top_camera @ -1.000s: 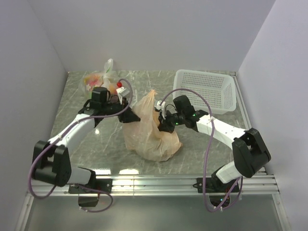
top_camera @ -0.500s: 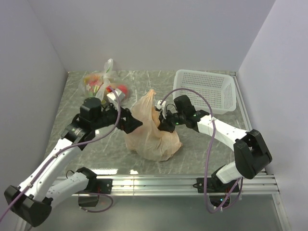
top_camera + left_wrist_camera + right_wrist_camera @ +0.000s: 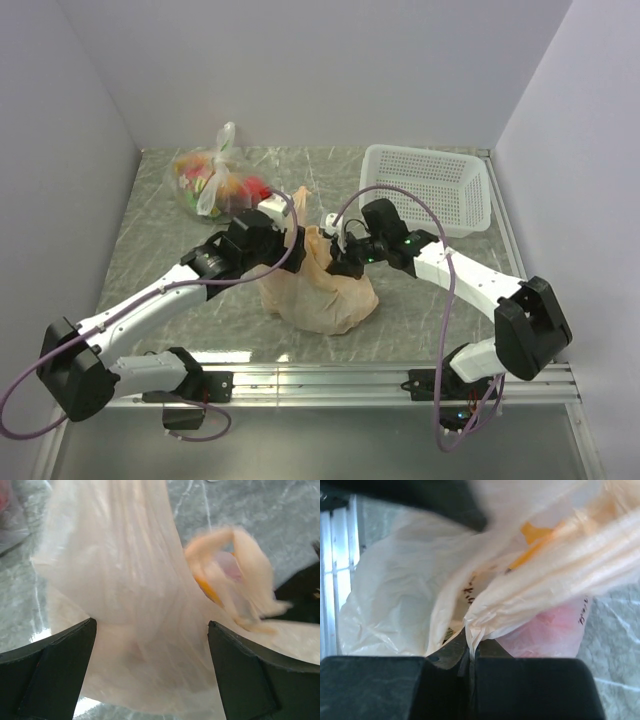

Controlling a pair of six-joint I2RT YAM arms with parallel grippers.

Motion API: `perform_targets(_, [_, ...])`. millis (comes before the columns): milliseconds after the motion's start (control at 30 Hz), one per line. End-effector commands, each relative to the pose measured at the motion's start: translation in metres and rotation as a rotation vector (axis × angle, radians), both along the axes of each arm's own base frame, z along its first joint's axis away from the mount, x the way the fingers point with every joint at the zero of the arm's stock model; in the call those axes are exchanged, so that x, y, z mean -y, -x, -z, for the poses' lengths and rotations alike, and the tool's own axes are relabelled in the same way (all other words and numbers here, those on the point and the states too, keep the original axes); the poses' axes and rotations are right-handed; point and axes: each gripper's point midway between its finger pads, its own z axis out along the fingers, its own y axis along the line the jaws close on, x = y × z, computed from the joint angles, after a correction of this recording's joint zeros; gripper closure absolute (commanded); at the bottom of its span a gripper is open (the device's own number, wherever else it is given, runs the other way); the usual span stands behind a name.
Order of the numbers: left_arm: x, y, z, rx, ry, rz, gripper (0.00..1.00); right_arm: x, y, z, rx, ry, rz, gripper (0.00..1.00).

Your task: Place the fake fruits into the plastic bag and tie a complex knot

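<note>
Pinching a fold of the plastic bag [image 3: 322, 296], the right gripper [image 3: 470, 652] is clamped tight; the left gripper [image 3: 151, 625] gapes wide, gripping nothing.

Right fingers [image 3: 530, 690] pinched tight on gathered strip of plastic bag [image 3: 390, 600]; marble table [image 3: 617, 645] beyond.

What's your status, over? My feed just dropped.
Left gripper open, facing the peach plastic bag. Right gripper shut on its gathered handle. Nothing blocking; clear fruit bag and white basket sit apart behind.
</note>
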Motion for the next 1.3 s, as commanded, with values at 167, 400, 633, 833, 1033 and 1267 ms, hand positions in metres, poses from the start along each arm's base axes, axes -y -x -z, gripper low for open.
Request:
perform_targets(167, [-0.007,-0.035,-0.019,0.048,0.094,-0.052,0.01,-0.012,0.010,-0.018,0.045,-0.020,-0.128,1.00])
perform_targets(400, [0.005,-0.044,0.015,-0.072,0.075,0.003,0.01,-0.009,0.009,-0.015,0.064,-0.043,-0.071,1.00])
perform_targets(633, [0.023,-0.037,0.044,-0.256,0.209,0.129,0.01,0.000,0.001,-0.004,0.080,-0.006,-0.014,1.00])
perform_targets(833, [0.019,-0.052,0.050,-0.262,0.230,0.138,0.38,0.008,-0.012,-0.009,0.061,-0.035,0.074,1.00])
perform_targets(1033, [0.003,-0.037,-0.004,-0.040,0.309,0.297,0.73,0.023,-0.028,-0.025,-0.022,-0.090,0.189,1.00])
perform_targets(1267, [0.017,0.024,-0.041,0.134,0.346,0.682,0.98,0.017,-0.028,-0.047,-0.192,-0.153,0.215,1.00])
